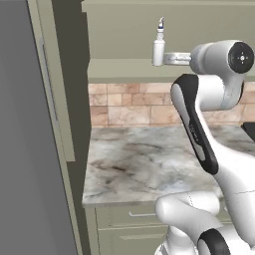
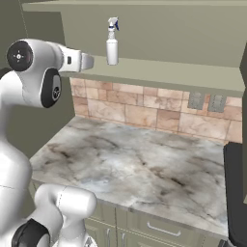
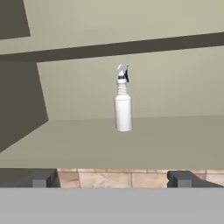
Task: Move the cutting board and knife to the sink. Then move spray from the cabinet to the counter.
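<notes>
On the cabinet (image 2: 159, 77) shelf, upper middle of the right base view, the spray (image 2: 112, 42) stands upright. Level with it, the gripper (image 3: 111, 178) hangs short of the bottle, fingers wide apart, holding nothing, above the counter (image 2: 135, 169).

Tan stone-tile backsplash (image 2: 144, 113) with two outlets (image 2: 206, 102).

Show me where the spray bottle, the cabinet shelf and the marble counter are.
spray (image 3: 123, 113): hand view, on the white bottle body.
cabinet (image 2: 159, 75): right base view, on the front edge of the shelf.
counter (image 1: 144, 164): left base view, on the bare marble top.
</notes>
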